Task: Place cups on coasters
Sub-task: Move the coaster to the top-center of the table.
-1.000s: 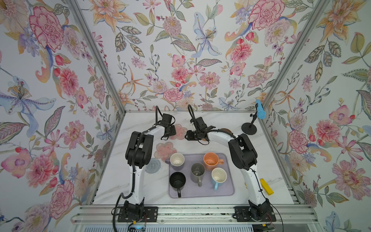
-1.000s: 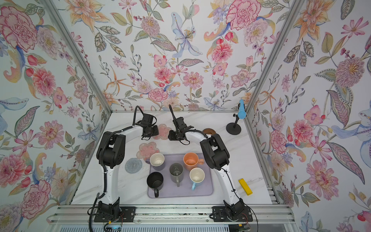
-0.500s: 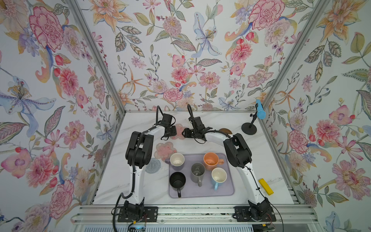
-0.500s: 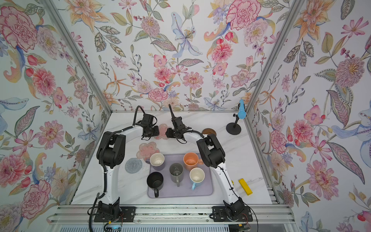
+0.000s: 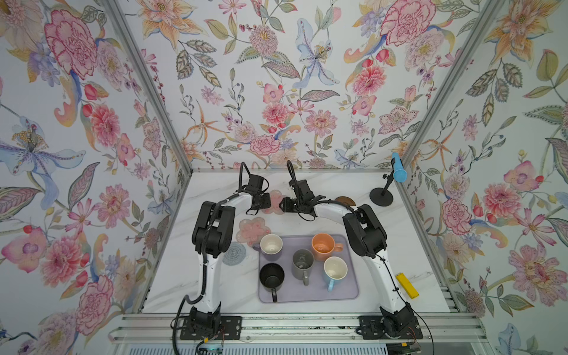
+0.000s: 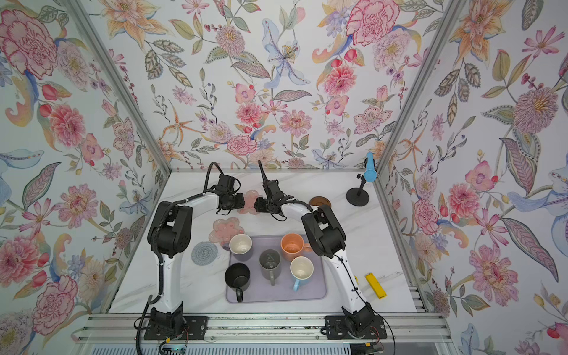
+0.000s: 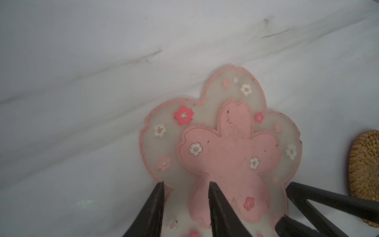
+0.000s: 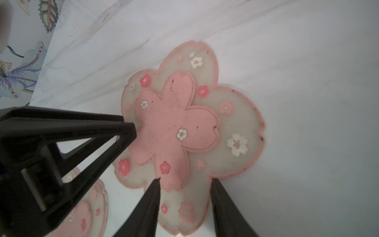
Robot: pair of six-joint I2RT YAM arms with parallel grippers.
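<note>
Right gripper [image 5: 282, 204] moved across far pink flower coaster [image 5: 275, 194], closer to left gripper [image 5: 266, 201]

White marble tbl [image 5: 338, 184] — items directly on it, top view: lavender mat [image 5: 347, 292] at 6 o'clock; near flower coaster [image 5: 252, 230], 10; far flower coaster [image 5: 276, 196], 12; knitted coaster [image 5: 235, 253], 9; brown disc [image 5: 345, 200], 1; blk stand base [image 5: 381, 196], 2; yellow block [image 5: 406, 285], 4.

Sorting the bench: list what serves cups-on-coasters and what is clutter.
Job: lavender mug, peach mug, grey mug, black mug, light blue mug, near flower coaster, far flower coaster, knitted coaster, brown coaster, rattan coaster.
Clutter: lavender mat, yellow block, black stand.
</note>
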